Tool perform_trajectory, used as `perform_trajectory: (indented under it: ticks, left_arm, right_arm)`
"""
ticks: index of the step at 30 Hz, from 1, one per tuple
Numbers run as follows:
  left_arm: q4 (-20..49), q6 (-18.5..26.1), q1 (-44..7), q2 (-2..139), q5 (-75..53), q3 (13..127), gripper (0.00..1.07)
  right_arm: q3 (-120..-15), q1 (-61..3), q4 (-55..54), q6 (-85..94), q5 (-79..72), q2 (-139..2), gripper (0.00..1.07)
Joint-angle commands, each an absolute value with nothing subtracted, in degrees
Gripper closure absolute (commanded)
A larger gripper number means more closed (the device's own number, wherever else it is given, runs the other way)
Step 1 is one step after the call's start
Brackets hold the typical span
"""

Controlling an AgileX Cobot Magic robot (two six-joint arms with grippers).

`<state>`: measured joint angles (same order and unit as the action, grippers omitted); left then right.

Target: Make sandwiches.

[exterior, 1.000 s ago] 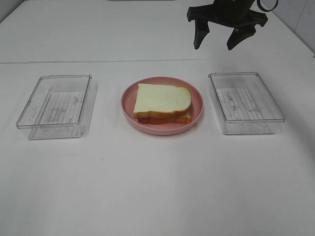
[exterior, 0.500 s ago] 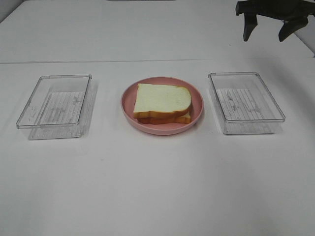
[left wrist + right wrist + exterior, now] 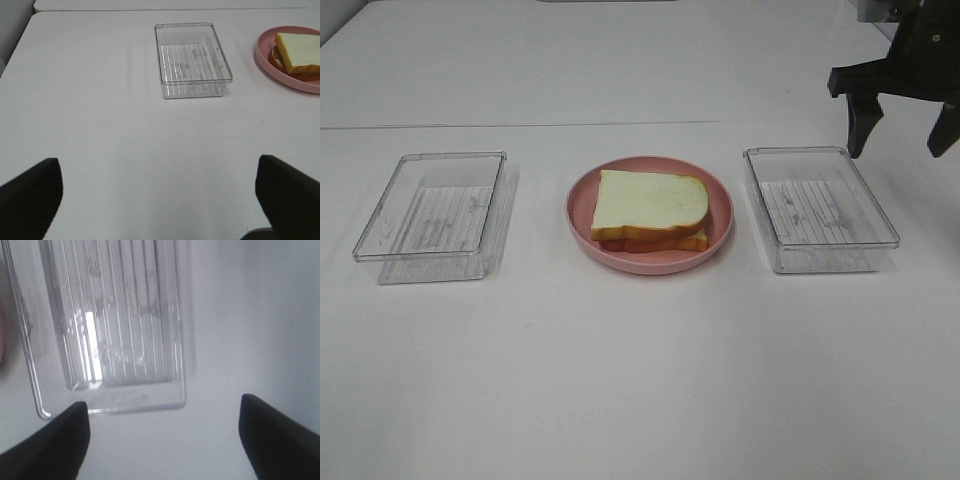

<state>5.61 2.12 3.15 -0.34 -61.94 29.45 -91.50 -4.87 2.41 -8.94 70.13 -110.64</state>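
Right gripper [image 3: 903, 128], fingers apart and empty, now lower, beside right tray [image 3: 818, 208]; sandwich [image 3: 650, 209] unmoved; left gripper [image 3: 160, 200] fingers wide apart.

No legible text or labels anywhere.

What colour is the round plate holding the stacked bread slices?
Pink. The round pink plate under the white toy bread slices shows best in the exterior high view.
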Motion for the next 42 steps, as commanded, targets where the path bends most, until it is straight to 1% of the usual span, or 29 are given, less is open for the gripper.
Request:
perform_trajectory:
  ticks: [1, 2, 3, 4, 5, 6, 7, 8, 9, 11, 12, 14, 15, 16, 17, 19, 20, 22, 24, 27, 29, 33, 35, 38, 39, 42]
  left_arm:
    - [6.1, 2.3, 3.2, -1.4, -61.6, 29.4, 0.07]
    - [6.1, 2.3, 3.2, -1.4, -61.6, 29.4, 0.07]
    - [6.1, 2.3, 3.2, -1.4, -61.6, 29.4, 0.07]
    - [6.1, 2.3, 3.2, -1.4, -61.6, 29.4, 0.07]
    - [6.1, 2.3, 3.2, -1.4, -61.6, 29.4, 0.07]
    - [6.1, 2.3, 3.2, -1.4, -61.6, 29.4, 0.07]
    - [6.1, 2.3, 3.2, -1.4, -61.6, 29.4, 0.07]
    - [6.1, 2.3, 3.2, -1.4, -61.6, 29.4, 0.07]
    - [6.1, 2.3, 3.2, -1.4, -61.6, 29.4, 0.07]
    - [6.1, 2.3, 3.2, -1.4, -61.6, 29.4, 0.07]
    - [6.1, 2.3, 3.2, -1.4, -61.6, 29.4, 0.07]
    - [6.1, 2.3, 3.2, -1.4, -61.6, 29.4, 0.07]
    - [6.1, 2.3, 3.2, -1.4, -61.6, 29.4, 0.07]
    - [6.1, 2.3, 3.2, -1.4, -61.6, 29.4, 0.07]
    - [6.1, 2.3, 3.2, -1.4, -61.6, 29.4, 0.07]
    - [6.1, 2.3, 3.2, -1.4, -61.6, 29.4, 0.07]
    - [6.1, 2.3, 3.2, -1.4, -61.6, 29.4, 0.07]
    - [6.1, 2.3, 3.2, -1.4, -61.6, 29.4, 0.07]
    - [6.1, 2.3, 3.2, -1.4, -61.6, 29.4, 0.07]
    - [6.1, 2.3, 3.2, -1.4, -61.6, 29.4, 0.07]
    - [6.1, 2.3, 3.2, -1.4, -61.6, 29.4, 0.07]
    - [6.1, 2.3, 3.2, -1.4, -61.6, 29.4, 0.07]
    - [6.1, 2.3, 3.2, -1.4, -61.6, 29.4, 0.07]
    - [6.1, 2.3, 3.2, -1.4, -61.6, 29.4, 0.07]
    - [6.1, 2.3, 3.2, -1.4, -61.6, 29.4, 0.07]
    - [6.1, 2.3, 3.2, -1.4, -61.6, 29.4, 0.07]
  right_arm:
    - [-82.7, -5.0, 2.3, -10.1, 74.3, -100.7, 0.31]
    - [-80.4, -5.0, 2.4, -10.5, 74.1, -97.9, 0.31]
    - [-80.4, -5.0, 2.4, -10.5, 74.1, -97.9, 0.31]
    - [-75.6, -5.0, 2.4, -11.2, 74.0, -92.7, 0.31]
    - [-73.4, -5.0, 2.4, -11.2, 73.9, -89.6, 0.31]
    - [-73.4, -5.0, 2.4, -11.2, 73.9, -89.6, 0.31]
    - [-69.4, -5.0, 2.5, -11.2, 73.3, -83.9, 0.31]
    - [-69.4, -5.0, 2.5, -11.2, 73.3, -83.9, 0.31]
    - [-65.7, -5.0, 2.5, -11.3, 72.2, -77.2, 0.31]
    - [-64.1, -5.0, 2.5, -11.3, 71.6, -74.5, 0.31]
    - [-60.3, -5.0, 2.5, -11.3, 69.8, -67.7, 0.31]
    - [-58.6, -5.0, 2.5, -11.3, 69.0, -65.1, 0.31]
    - [-55.7, -5.0, 2.6, -11.3, 67.7, -58.7, 0.31]
    - [-55.7, -5.0, 2.6, -11.3, 67.7, -58.7, 0.31]
    - [-52.8, -5.0, 2.8, -11.3, 66.6, -52.4, 0.31]
    - [-51.6, -5.0, 2.8, -11.2, 66.3, -50.0, 0.31]
    - [-48.7, -5.0, 2.9, -11.2, 65.8, -44.3, 0.31]
    - [-47.3, -5.0, 2.9, -11.2, 65.7, -42.0, 0.31]
    - [-42.6, -5.0, 2.9, -11.1, 65.5, -32.3, 0.31]
    - [-41.3, -5.0, 2.9, -11.0, 65.6, -30.0, 0.31]
    - [-37.5, -5.0, 3.1, -11.0, 65.5, -23.9, 0.31]
    - [-34.2, -5.0, 3.6, -10.2, 65.5, -18.5, 0.31]
    - [-30.5, -5.0, 3.9, -8.6, 65.3, -11.9, 0.31]
    - [-29.4, -5.0, 3.9, -8.4, 65.3, -10.4, 0.31]
    - [-27.5, -5.0, 3.9, -8.1, 65.2, -7.7, 0.31]
    - [-26.6, -5.0, 3.3, -7.6, 63.5, -3.6, 0.31]
